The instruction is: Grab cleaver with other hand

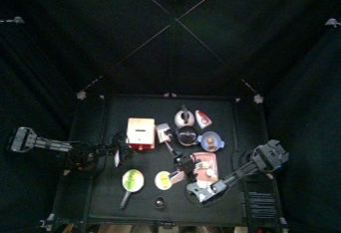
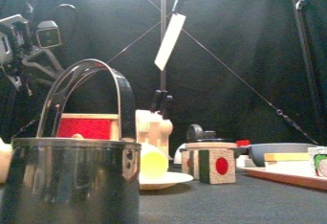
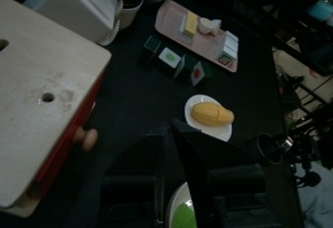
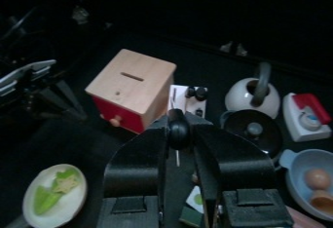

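the small black table [image 1: 114, 113] carries everything. at its left edge the left arm [image 1: 40, 142] is held high and out to the side, well apart from the cleaver. the right arm [image 1: 256, 165] reaches in from the right over the table's front right part.

nearest the front camera stands a shiny metal pot with an arched handle [image 2: 71, 175]. behind it is a wooden box with red sides and a slot in its pale top [image 4: 130, 84]. a pale pink rectangular tray [image 3: 198, 35] lies further right, with small items on it. a white plate with a yellow rounded food piece [image 3: 211, 115] sits between box and tray, and a frying pan holding green and pale food pieces [image 4: 55, 193] lies at the front.

the white-bladed cleaver [image 2: 170, 41] hangs in the air, blade down and slightly tilted, high above the plate and pan. the right gripper [image 4: 178, 134] has its jaws pressed together on the cleaver, whose thin edge shows between them. the left gripper [image 3: 189, 188] holds nothing, its jaws closed together.
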